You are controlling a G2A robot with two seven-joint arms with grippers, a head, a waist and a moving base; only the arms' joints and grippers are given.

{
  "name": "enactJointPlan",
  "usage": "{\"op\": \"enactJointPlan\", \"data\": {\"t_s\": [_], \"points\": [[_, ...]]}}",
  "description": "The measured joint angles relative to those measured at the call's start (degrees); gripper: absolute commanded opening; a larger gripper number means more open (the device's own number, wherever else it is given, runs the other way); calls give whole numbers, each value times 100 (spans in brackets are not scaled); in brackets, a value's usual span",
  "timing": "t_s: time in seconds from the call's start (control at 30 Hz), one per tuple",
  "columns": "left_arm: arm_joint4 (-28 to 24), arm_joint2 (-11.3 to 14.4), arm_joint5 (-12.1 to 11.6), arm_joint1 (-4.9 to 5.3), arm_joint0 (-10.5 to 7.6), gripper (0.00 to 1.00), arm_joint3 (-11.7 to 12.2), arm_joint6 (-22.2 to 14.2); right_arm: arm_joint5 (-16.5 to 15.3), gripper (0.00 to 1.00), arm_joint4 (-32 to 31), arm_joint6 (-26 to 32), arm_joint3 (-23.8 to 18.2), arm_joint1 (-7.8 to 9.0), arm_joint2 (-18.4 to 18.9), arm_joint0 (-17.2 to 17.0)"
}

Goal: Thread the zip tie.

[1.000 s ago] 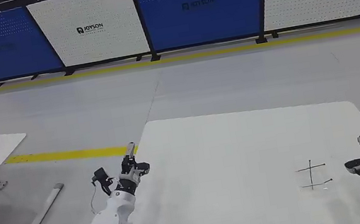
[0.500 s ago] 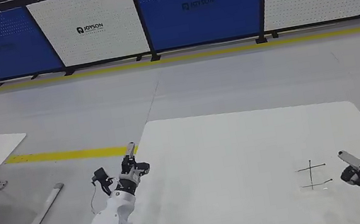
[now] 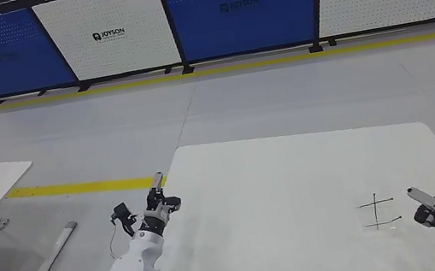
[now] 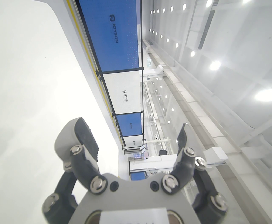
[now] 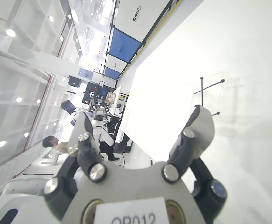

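Two spread hands: left hand (image 4: 131, 131) at the table (image 3: 295, 183) edge, right hand (image 5: 141, 118) at the opposite edge near crossed zip ties (image 3: 375, 203).

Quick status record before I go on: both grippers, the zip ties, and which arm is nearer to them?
left gripper: fingers open, empty, at the table edge far from the ties
right gripper: fingers open, empty, near the ties, not touching
zip ties: black, crossed, flat on the table, none held
nearer arm: right
threading: not yet begun
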Motion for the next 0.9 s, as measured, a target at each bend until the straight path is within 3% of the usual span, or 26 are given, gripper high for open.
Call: {"op": "enactJointPlan", "data": {"t_s": [0.13, 0.23, 0.4, 0.57, 0.9], "points": [[0, 0, 0, 0, 0, 100, 0, 0, -167, 100, 282, 775, 305, 83, 127, 304], [0, 0, 0, 0, 0, 100, 0, 0, -14, 100, -123, 1790, 522, 203, 105, 717], [0, 0, 0, 0, 0, 100, 0, 0, 224, 100, -757, 2704, 911, 335, -192, 1338], [0, 0, 0, 0, 0, 100, 0, 0, 265, 100, -1464, 2721, 1202, 435, -883, 1716], [0, 0, 0, 0, 0, 100, 0, 0, 259, 100, -1391, 2721, 1194, 434, -816, 1709]]}}
